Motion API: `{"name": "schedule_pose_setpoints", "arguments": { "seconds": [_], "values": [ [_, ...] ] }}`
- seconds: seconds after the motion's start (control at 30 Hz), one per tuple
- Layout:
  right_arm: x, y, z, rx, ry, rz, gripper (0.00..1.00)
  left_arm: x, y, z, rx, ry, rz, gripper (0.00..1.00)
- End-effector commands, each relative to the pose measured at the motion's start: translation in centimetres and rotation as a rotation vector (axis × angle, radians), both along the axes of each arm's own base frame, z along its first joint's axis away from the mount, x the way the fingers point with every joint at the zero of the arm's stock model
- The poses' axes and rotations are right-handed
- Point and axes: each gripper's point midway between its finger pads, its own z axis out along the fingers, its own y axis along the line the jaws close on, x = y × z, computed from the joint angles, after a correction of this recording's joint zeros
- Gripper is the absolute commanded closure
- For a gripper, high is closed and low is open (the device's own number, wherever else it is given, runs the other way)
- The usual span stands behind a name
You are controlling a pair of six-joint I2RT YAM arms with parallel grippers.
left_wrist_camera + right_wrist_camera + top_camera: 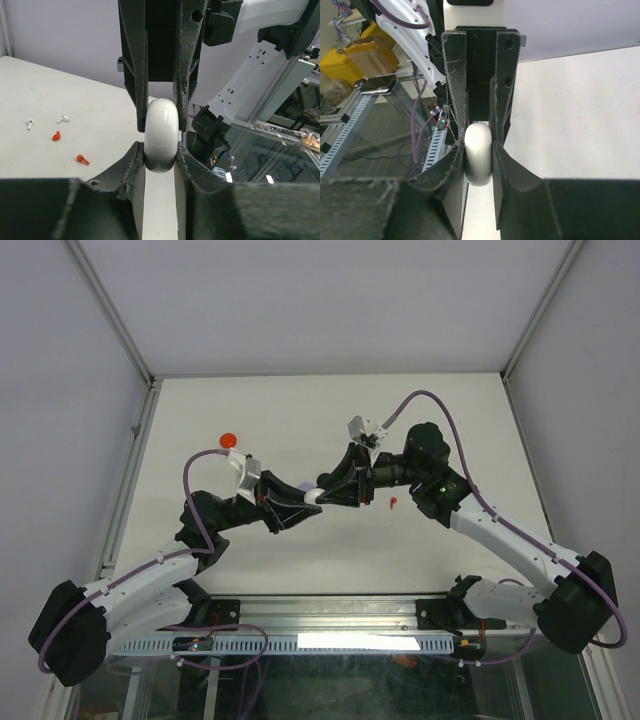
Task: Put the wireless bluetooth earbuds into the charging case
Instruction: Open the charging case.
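White table (300, 420) below; left tool (159, 151) and right tool (478, 150) pinch charging case (161, 122).

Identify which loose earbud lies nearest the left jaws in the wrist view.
The red earbud lowest in that view; the second red earbud and the two white earbuds lie farther off.

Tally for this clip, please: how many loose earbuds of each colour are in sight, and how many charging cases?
white earbuds: 2
red earbuds: 2
white charging case: 1, clasped between the left pincer and the right pincer
Total: 5
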Motion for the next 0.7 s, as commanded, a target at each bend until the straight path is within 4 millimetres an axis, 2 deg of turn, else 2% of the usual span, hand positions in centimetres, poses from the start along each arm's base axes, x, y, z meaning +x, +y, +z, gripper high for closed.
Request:
{"name": "schedule_pose_setpoints", "arguments": {
  "seconds": [0.0,0.1,0.23,0.27,0.33,0.5,0.67],
  "values": [
    [-0.6,-0.1,1.6,0.056,-0.058,0.021,1.0,-0.2,0.0,1.1,-0.049,-0.036,-0.002,0.84],
    [-0.6,0.0,1.5,0.052,-0.054,0.021,1.0,-0.2,0.1,1.1,-0.046,-0.051,-0.002,0.98],
    [-0.7,-0.2,1.5,0.042,-0.041,0.021,1.0,-0.7,0.2,0.9,-0.032,-0.1,-0.008,1.0],
    [0.5,0.0,1.5,0.038,-0.013,-0.055,0.88,-0.8,0.3,0.8,-0.027,-0.116,-0.009,1.0],
    [1.0,0.0,1.6,0.036,-0.011,-0.087,0.75,-1.0,0.4,0.6,-0.011,-0.145,-0.011,1.0],
    [2.0,0.0,1.5,0.02,-0.006,-0.143,0.63,-1.5,0.6,0.4,0.016,-0.214,-0.018,1.0],
    [2.6,-0.2,1.4,0.014,0.001,-0.176,0.57,-1.9,0.6,0.2,0.034,-0.253,-0.035,1.0]
  ]
}}
